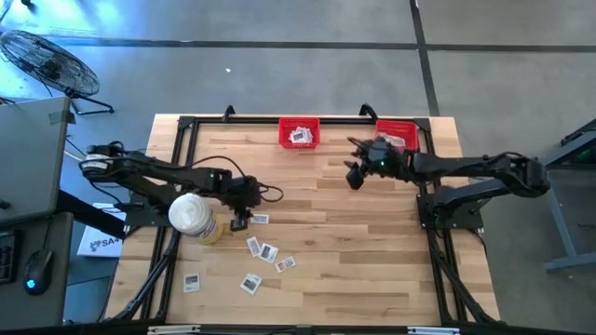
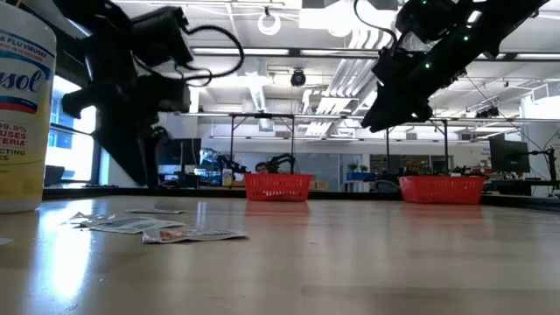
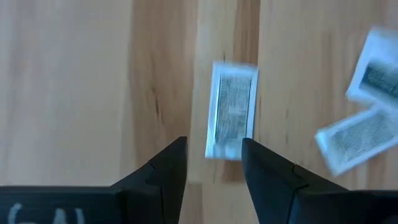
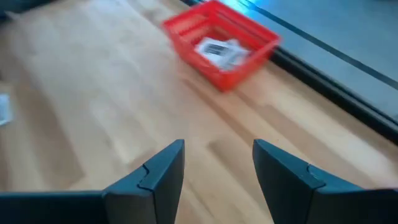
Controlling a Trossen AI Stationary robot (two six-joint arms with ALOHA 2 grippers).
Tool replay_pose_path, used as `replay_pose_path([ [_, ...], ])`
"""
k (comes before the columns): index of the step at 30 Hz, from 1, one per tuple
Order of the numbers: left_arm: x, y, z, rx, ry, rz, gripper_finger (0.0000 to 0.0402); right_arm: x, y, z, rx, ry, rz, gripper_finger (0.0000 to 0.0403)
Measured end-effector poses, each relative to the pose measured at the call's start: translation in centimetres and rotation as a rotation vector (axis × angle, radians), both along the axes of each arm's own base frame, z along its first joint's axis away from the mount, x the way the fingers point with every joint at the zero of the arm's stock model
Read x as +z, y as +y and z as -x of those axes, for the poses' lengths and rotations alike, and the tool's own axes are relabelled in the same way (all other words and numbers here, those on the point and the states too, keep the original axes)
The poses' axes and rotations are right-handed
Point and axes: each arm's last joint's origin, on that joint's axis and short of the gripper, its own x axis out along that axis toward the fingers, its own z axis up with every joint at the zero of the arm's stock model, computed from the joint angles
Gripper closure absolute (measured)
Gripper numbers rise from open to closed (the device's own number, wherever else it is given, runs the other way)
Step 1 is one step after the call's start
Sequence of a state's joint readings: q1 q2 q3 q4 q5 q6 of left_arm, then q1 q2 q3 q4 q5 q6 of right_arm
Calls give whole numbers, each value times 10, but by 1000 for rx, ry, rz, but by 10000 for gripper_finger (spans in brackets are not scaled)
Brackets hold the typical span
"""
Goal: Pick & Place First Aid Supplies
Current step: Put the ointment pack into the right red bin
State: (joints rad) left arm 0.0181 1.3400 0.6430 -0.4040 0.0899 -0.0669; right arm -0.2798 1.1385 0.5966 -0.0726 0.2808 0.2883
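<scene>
Fingers of your left gripper (image 3: pixel 212 163) stand apart, empty, above the table (image 3: pixel 74 93). One packet (image 3: pixel 231 111) lies just ahead, its long axis running away between them; the right gripper (image 1: pixel 355 174), also apart, hovers far off.

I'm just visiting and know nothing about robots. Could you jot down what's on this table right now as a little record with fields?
Table: wooden table
Left gripper: open, hanging over one packet, not holding it
Right gripper: open, empty, raised above the table near the red bins
Loose packets: scattered on the wood by the left arm
Middle red bin: holds packets
Right red bin: partly hidden by the arm
White wipes canister: standing beside the left arm
</scene>
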Motion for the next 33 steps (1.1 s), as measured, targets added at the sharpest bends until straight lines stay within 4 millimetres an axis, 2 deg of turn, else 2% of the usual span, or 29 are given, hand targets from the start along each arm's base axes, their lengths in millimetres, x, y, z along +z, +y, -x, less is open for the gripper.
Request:
replay_pose_path([
  [6, -22, 0, -8, -57, 72, -18, 252, -1, 15, -5, 51, -29, 19, 218],
  [10, -28, 1, -14, -53, 61, -32, 252, 1, 17, -6, 53, -41, 33, 219],
  [17, -26, 4, -38, -2, -159, -121, 252, 3, 19, -9, 149, -36, 80, 218],
  [24, -44, 4, -62, -14, -249, -136, 252, -1, 45, -19, 360, -11, 139, 217],
  [30, -38, 5, -70, 9, -284, -159, 252, -23, 73, -45, 538, -23, 168, 217],
  [33, -34, 6, -74, 13, -309, -169, 252, -43, 85, -62, 642, -43, 187, 217],
])
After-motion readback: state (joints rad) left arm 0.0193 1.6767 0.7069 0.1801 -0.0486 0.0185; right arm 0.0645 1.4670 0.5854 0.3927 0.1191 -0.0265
